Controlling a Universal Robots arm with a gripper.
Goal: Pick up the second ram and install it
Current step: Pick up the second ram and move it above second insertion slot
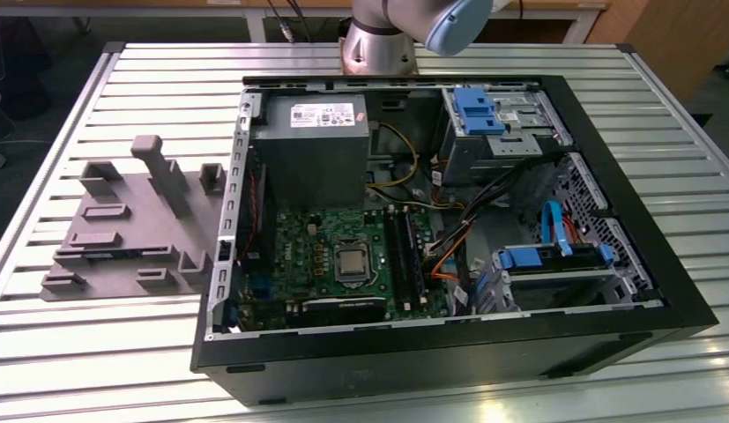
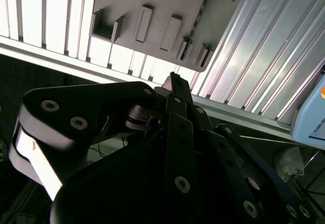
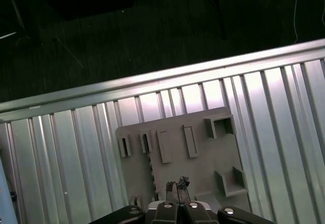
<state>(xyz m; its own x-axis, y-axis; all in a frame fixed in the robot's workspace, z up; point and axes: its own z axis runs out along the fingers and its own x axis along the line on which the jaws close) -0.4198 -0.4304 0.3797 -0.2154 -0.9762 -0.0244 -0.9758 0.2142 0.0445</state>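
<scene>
We see the gripper [image 3: 177, 185] clenched, its tips together with nothing between them, above the grey holder block [image 3: 203, 168] on the slatted worktop [image 3: 66, 153]. In the first wrist view the second ram [image 3: 151, 167] seems to stand on edge in this block, a thin dark strip near the gripper. The open computer case [image 1: 458, 352] lies beside the block

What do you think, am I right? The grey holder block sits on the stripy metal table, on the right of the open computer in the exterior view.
Not quite. The grey holder block does sit on the stripy metal table, but it is on the exterior view's left of the open computer, not its right. The exterior view shows this.
</scene>
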